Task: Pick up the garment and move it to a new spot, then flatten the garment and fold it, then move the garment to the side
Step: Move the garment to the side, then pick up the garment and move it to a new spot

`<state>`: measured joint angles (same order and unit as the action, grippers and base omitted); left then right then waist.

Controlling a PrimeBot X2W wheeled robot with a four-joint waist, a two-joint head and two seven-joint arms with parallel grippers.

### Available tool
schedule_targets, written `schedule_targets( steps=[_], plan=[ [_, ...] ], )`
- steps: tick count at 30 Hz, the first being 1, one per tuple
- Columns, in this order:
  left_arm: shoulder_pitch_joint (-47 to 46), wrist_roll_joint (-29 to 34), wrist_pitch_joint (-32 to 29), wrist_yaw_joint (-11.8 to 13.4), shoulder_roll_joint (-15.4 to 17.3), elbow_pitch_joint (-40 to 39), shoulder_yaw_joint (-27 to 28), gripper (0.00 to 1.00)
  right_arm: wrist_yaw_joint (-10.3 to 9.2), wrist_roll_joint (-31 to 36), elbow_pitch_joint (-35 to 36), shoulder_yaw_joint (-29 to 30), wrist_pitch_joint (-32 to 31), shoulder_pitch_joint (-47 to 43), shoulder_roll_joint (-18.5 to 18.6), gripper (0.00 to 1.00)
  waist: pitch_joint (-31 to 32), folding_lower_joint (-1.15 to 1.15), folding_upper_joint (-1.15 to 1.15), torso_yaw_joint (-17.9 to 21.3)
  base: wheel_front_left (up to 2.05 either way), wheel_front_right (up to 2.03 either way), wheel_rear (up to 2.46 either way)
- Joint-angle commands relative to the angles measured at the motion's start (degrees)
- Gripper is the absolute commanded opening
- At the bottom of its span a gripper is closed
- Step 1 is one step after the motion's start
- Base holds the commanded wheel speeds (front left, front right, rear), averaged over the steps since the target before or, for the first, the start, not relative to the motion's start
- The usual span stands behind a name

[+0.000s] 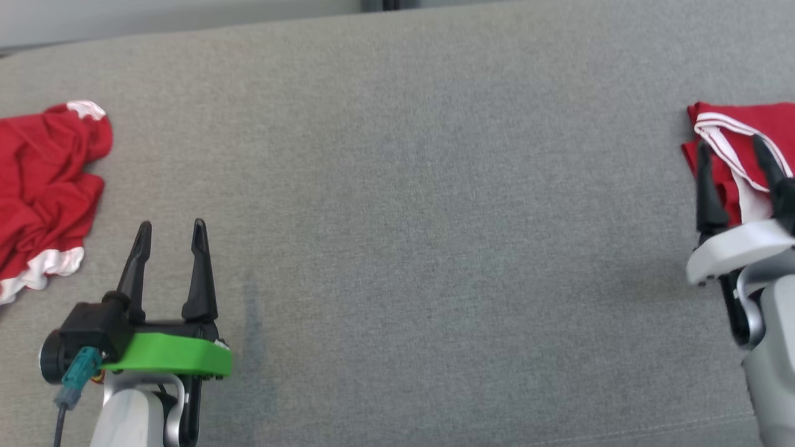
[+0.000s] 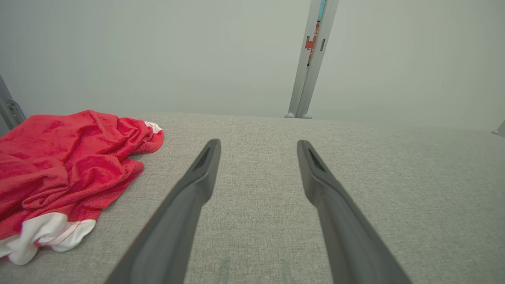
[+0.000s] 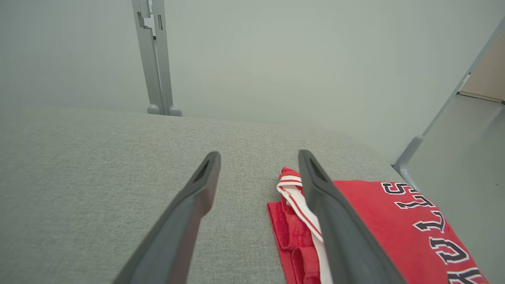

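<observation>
A: Start big. What lies under both claws?

B: A grey cloth surface. It is woven, matte and flat, and it stretches ahead of the claws and between them.

A: And the garments?

B: There are two. A crumpled red garment lies heaped off to the left of the left claw, alongside its fingers and a little ahead, near but apart. A folded red garment lies as a neat flat rectangle right at the tips of the right claw. The wrist view shows that claw's outer finger over the fold's edge and its inner finger over bare grey. I can't tell whether it touches.

A: Are the claws holding anything?

B: No. Both have their fingers spread wide with nothing between them.

A: How would the heap handle?

B: I'd judge it a light, limp, soft knit. It should sag and drag rather than slip. Pinch a thick ridge or the hem, not one loose layer.

A: Smaller details?

B: A white hem at the heap's near end. A white striped band runs just inside the outer finger. Black lettering, outlined in white, lies beyond that finger.
</observation>
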<state>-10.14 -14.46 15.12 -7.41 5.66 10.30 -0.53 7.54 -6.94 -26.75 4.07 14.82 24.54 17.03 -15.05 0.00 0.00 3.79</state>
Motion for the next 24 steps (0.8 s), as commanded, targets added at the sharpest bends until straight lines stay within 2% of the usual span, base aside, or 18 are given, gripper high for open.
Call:
schedule_targets(
  steps=[1, 12, 17, 24],
  plan=[
    [1.3, 0.0, 0.0, -0.1, -0.4, 0.6, 0.3, 1.0, -0.11, -0.7, 1.9, -0.5, 0.3, -2.4, -0.7, 1.0, 5.2, 0.0, 0.0, -2.1, 0.0, 0.0, 0.0],
    [5.2, -0.1, 0.0, -0.1, -1.8, 2.6, 2.4, 1.0, -0.11, -0.2, 10.9, -4.6, -0.7, -13.2, -7.7, 1.0, 11.6, 0.0, 0.0, -1.3, 0.0, 0.0, 0.0],
    [6.7, 0.1, 0.0, -0.1, -2.1, 3.2, 2.8, 1.0, -0.11, 0.1, 12.8, -5.4, -1.5, -15.9, -9.0, 1.0, 12.7, 0.0, 0.0, -0.9, 0.0, 0.0, 0.0],
    [6.9, 0.4, 0.0, -0.1, -2.2, 3.9, 2.4, 1.0, -0.11, 0.8, 12.8, -5.6, -2.0, -17.5, -8.8, 1.0, 13.5, 0.0, 0.0, -1.2, 0.0, 0.0, 0.0]
  ],
)
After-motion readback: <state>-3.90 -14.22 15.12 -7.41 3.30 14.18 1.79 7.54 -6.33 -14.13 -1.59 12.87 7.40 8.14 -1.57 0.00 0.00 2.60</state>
